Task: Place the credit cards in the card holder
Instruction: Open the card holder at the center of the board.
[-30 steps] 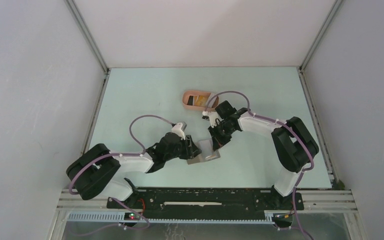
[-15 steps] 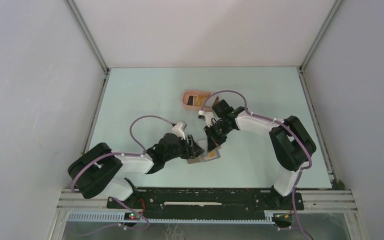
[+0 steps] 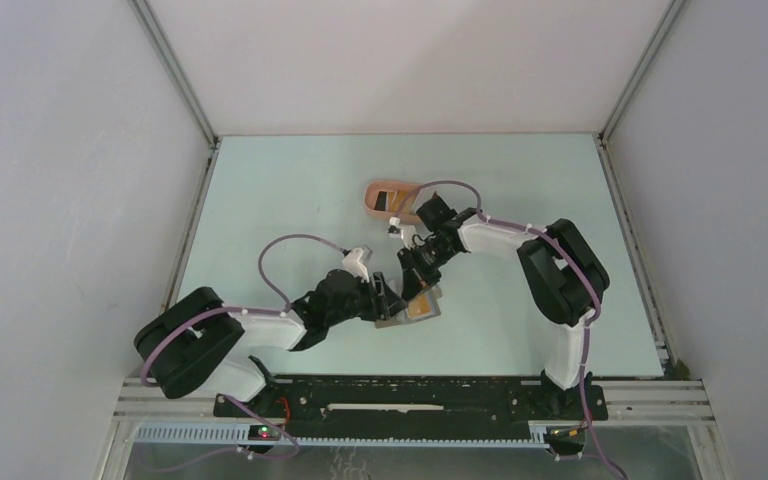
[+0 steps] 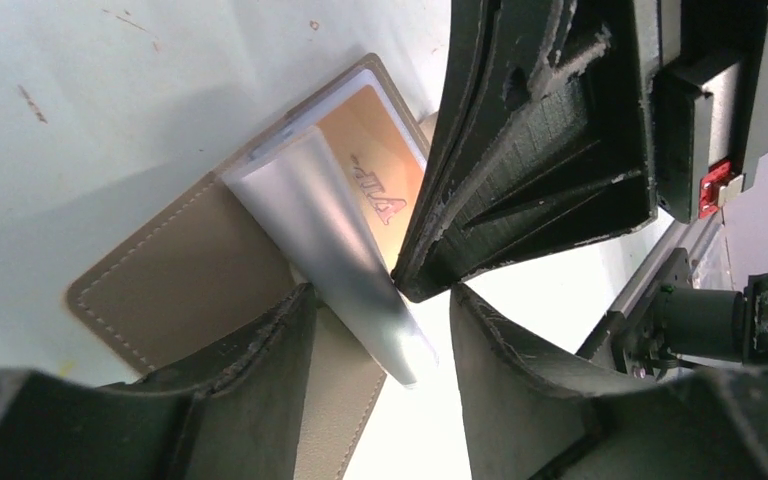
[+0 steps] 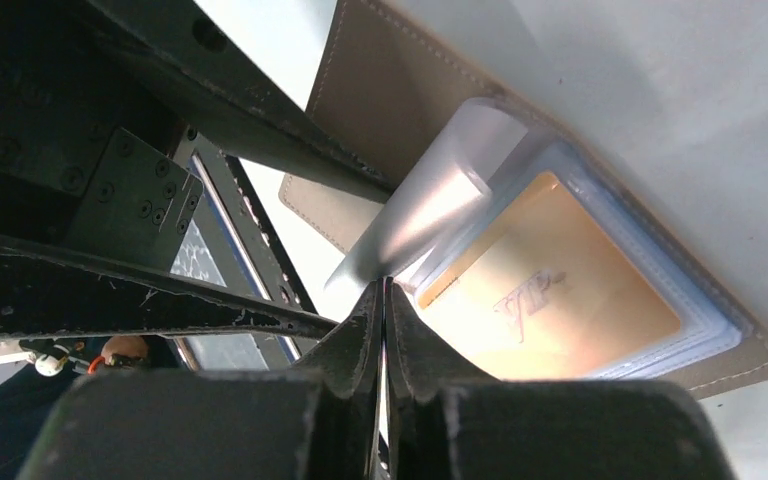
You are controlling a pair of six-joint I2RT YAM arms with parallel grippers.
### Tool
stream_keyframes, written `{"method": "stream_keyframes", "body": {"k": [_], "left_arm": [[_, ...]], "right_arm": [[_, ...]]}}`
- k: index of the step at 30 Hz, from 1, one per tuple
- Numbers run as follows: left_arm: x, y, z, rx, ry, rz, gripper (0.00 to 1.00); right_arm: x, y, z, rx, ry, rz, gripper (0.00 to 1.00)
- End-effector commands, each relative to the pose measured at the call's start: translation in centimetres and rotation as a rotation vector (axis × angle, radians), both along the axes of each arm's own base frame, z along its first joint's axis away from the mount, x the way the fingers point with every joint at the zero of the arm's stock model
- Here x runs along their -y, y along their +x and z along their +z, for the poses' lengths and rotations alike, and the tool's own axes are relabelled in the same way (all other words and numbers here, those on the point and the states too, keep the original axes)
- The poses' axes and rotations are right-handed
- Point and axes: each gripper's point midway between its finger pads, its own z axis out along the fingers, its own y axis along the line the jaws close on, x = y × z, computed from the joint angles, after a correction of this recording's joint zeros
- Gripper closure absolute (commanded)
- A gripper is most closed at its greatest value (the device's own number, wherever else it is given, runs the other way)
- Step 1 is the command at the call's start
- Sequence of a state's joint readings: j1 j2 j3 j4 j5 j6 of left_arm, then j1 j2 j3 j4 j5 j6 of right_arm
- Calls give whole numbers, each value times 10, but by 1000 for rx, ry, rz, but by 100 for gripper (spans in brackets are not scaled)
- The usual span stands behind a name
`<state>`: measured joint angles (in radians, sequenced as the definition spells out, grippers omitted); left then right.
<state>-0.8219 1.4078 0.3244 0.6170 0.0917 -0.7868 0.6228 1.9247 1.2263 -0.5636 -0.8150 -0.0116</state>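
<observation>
The card holder (image 3: pixel 392 322) (image 4: pixel 180 290) (image 5: pixel 380 90) lies open on the table between both arms. An orange-yellow credit card (image 3: pixel 421 306) (image 4: pixel 380 170) (image 5: pixel 550 290) marked VIP sits inside one of its clear sleeves. Another clear sleeve leaf (image 4: pixel 330 230) (image 5: pixel 440 200) stands up from the fold. My left gripper (image 3: pixel 388 300) (image 4: pixel 380 295) is open, and the leaf's free end hangs loose between its fingers. My right gripper (image 3: pixel 415 283) (image 5: pixel 382 292) is shut, its tips at the leaf's edge beside the orange card, with nothing seen between them.
A salmon-pink oval tray (image 3: pixel 373 190) with more cards, one of them black (image 3: pixel 385 202), stands just behind the right gripper. The two grippers almost touch over the holder. The table's side rails (image 3: pixel 192 215) run left and right.
My right gripper has swung left over the holder, and the orange card now shows lying in it. The left gripper's jaws have widened slightly.
</observation>
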Motion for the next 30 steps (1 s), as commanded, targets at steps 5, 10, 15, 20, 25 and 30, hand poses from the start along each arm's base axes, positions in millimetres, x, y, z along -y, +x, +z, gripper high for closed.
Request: {"method": "stream_keyframes", "body": {"k": [5,10,15,20,25,30], "left_arm": [[-31,4,-14,-17,106,130,47],[-49,7,-20,-13,179,199,53],[-60,9,-24,-10,234,224,55],[-65,10,-25,-7,268,233,56],[-64,9,-26,-8,272,224,56],[-61,8,-29,-17,268,207,57]], "right_arm": [[-21,8,10,-35,67,13,87],[-13,17,16,18,71,20,83],[6,33,27,169,9,21,69],[24,43,27,239,-66,5,61],[37,49,18,225,-118,-23,57],[41,49,2,185,-156,-37,52]]}}
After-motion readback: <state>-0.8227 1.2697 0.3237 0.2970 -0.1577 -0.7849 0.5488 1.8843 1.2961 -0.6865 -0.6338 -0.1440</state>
